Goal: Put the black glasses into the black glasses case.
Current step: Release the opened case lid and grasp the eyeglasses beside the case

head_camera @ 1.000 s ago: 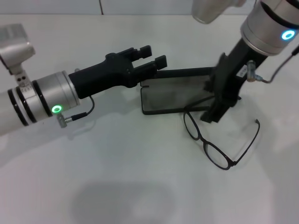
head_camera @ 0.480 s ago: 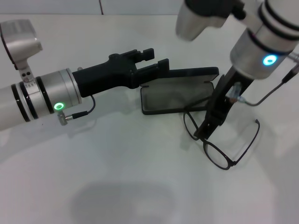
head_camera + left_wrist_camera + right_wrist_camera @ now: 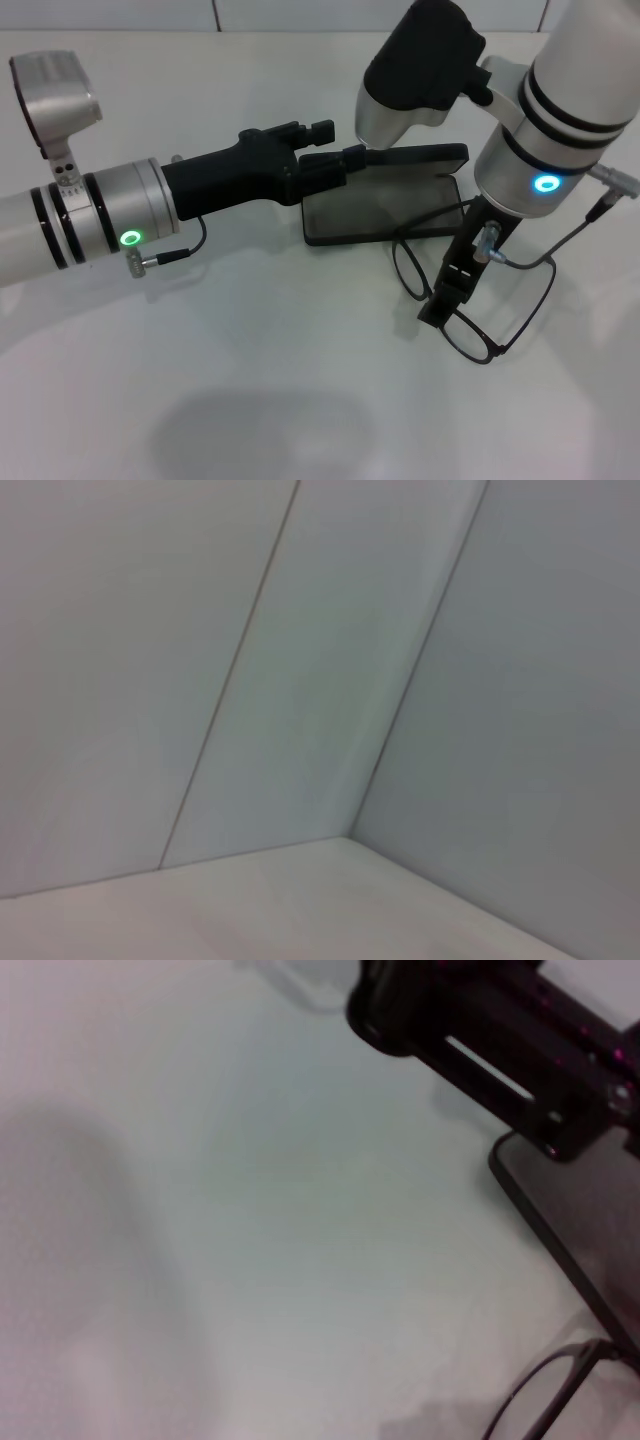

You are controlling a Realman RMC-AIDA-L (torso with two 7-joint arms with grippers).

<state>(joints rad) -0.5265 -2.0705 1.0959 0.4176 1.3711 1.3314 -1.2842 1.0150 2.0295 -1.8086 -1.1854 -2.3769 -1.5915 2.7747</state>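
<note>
The right hand, open and empty, points down at the black glasses lower right of the open black glasses case, and may bend the thin frame.

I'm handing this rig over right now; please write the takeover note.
Left gripper: at the hinged lid of the open flat matte black glasses case, fingers above the lid's left end.
Right gripper: down at the thin black-framed glasses, which lie unfolded on the white table just in front of the case.
Done: case opened.
Left: grasp the glasses, place them inside.
</note>
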